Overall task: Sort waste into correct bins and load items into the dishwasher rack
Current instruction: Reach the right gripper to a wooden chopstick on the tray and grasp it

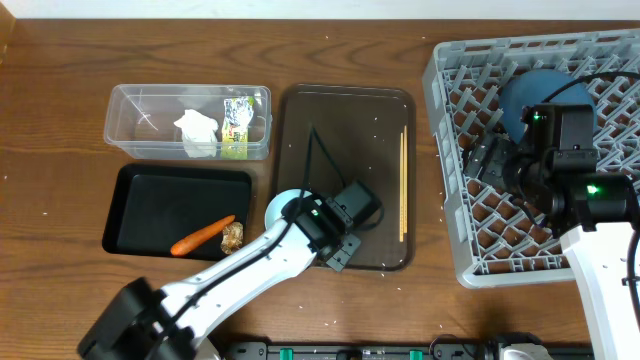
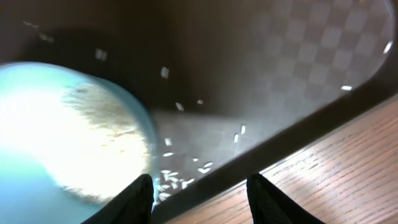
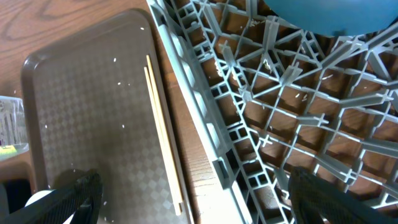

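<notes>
2 black fingers of the left gripper stand about half apart with nothing between them, low over the near edge of the brown serving tray. The blue-inside cup sits just to their left, perhaps touching the left finger; the blur hides that. Loose rice grains lie scattered beside it. The right gripper hangs wide and empty over the dishwasher rack, well apart, so the left arm is nearer.

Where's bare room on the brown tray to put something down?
Free: the far and middle stretch of the serving tray, between its far rim, the chopsticks on the right and the left hand at the near end. Crowded: its near-left corner, with the pale blue cup and rice grains.
</notes>
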